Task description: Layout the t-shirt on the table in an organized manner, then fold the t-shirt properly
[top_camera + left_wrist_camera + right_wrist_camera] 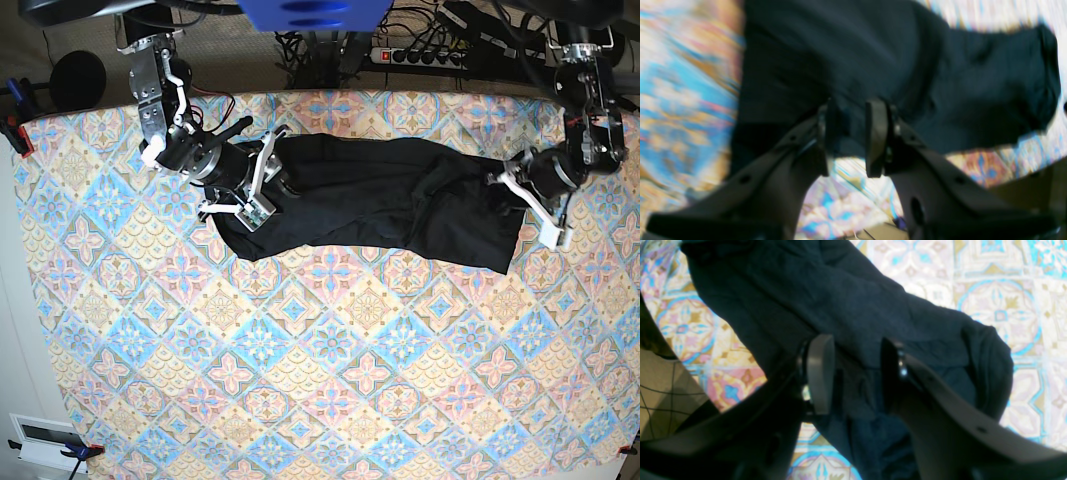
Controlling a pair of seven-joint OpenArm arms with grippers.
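The black t-shirt [380,200] lies stretched left to right across the far part of the patterned table [300,380]. In the base view my right gripper [250,190] is at its left end and my left gripper [515,185] at its right end. In the left wrist view, which is blurred, the left gripper [853,106] is partly open above the t-shirt [873,50], with a sleeve-like end trailing to the right. Seen from the right wrist, the right gripper [855,343] is partly open above a bunched fold of the t-shirt [806,290], which lies on the table [1007,290].
A power strip [430,55] and cables lie behind the table's far edge. Red clamps [15,130] hold the cloth at the far left corner. The table's edge and the floor [660,390] show at the lower left of the right wrist view.
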